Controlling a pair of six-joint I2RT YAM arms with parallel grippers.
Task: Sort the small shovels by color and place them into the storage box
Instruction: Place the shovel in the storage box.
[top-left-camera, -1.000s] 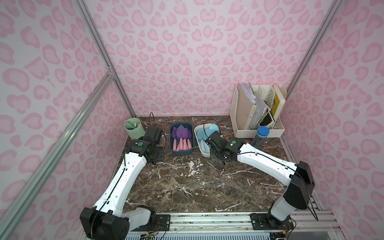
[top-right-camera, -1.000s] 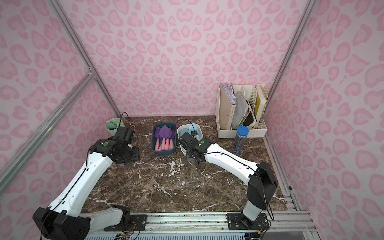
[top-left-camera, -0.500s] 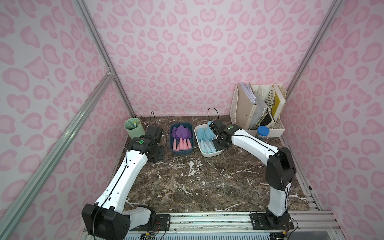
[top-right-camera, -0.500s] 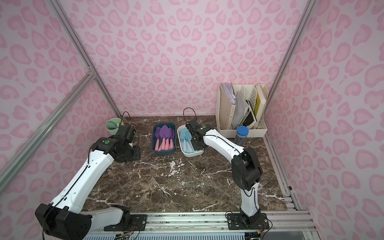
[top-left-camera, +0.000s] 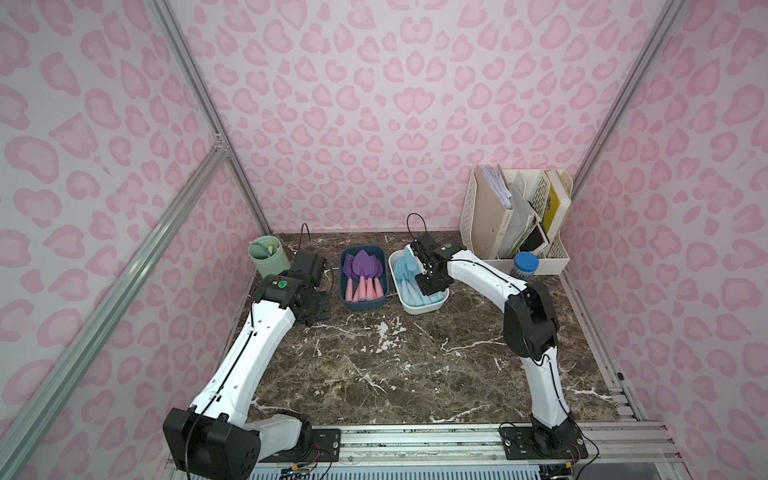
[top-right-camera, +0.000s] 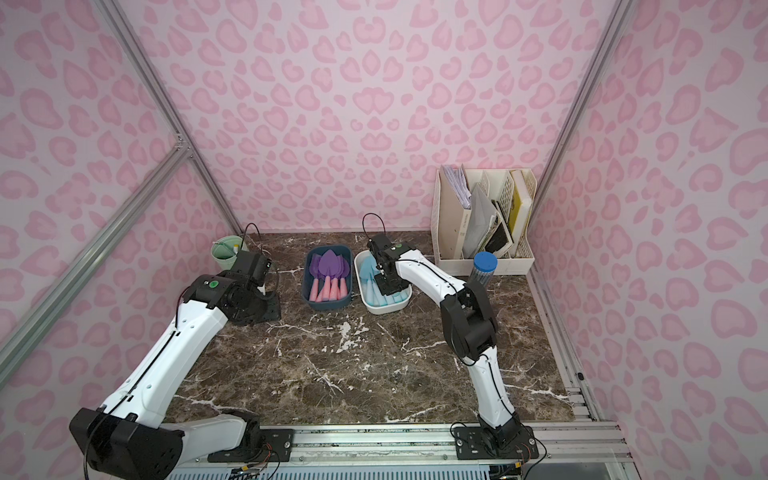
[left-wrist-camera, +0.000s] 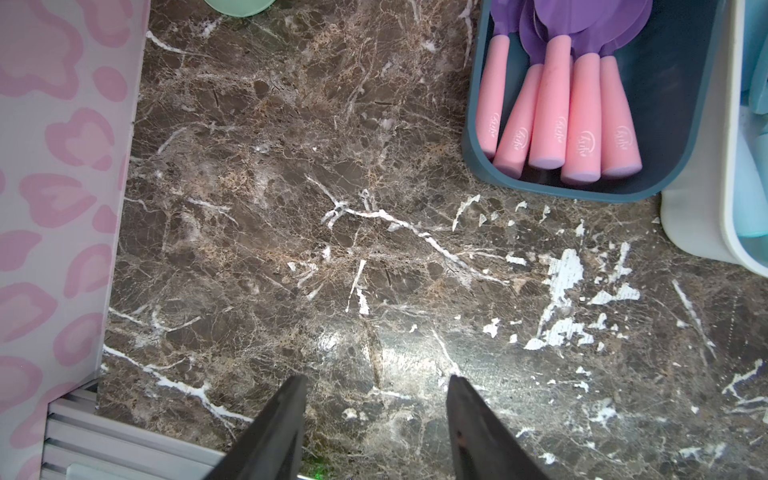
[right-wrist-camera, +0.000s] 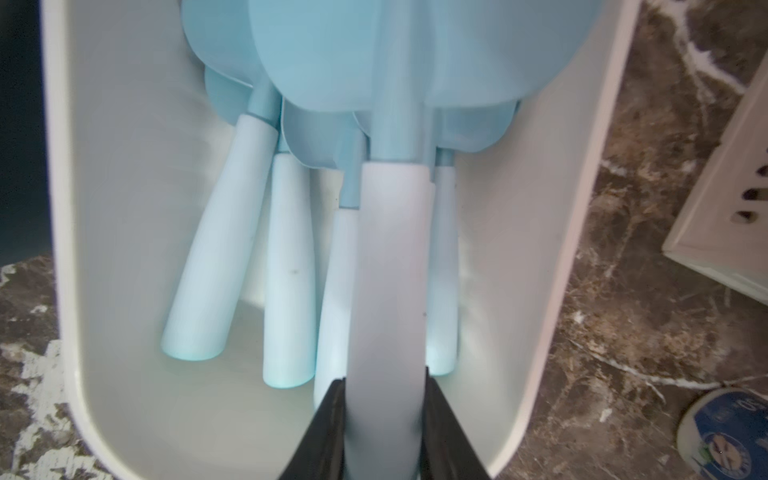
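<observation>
Several purple shovels with pink handles (top-left-camera: 363, 272) (left-wrist-camera: 561, 104) lie in the dark blue storage box (top-left-camera: 362, 306). Several light blue shovels (right-wrist-camera: 224, 249) lie in the white box (top-left-camera: 419, 309) (right-wrist-camera: 104, 208) beside it. My right gripper (right-wrist-camera: 385, 378) (top-left-camera: 430, 284) hangs over the white box, shut on the handle of one more light blue shovel (right-wrist-camera: 390, 270), whose blade points toward the box's far end. Left of the blue box, my left gripper (left-wrist-camera: 377, 378) (top-right-camera: 268, 309) stands open over bare marble with nothing between its fingers.
A green cup (top-left-camera: 268, 257) stands at the back left corner. A cream file organiser (top-left-camera: 519, 224) and a blue-lidded jar (top-left-camera: 525, 266) stand at the back right. The pink wall (left-wrist-camera: 54, 166) runs close beside my left gripper.
My right arm has swung its elbow forward and carried the light blue shovel from the white box's front end back over the box. The left arm has not moved.
</observation>
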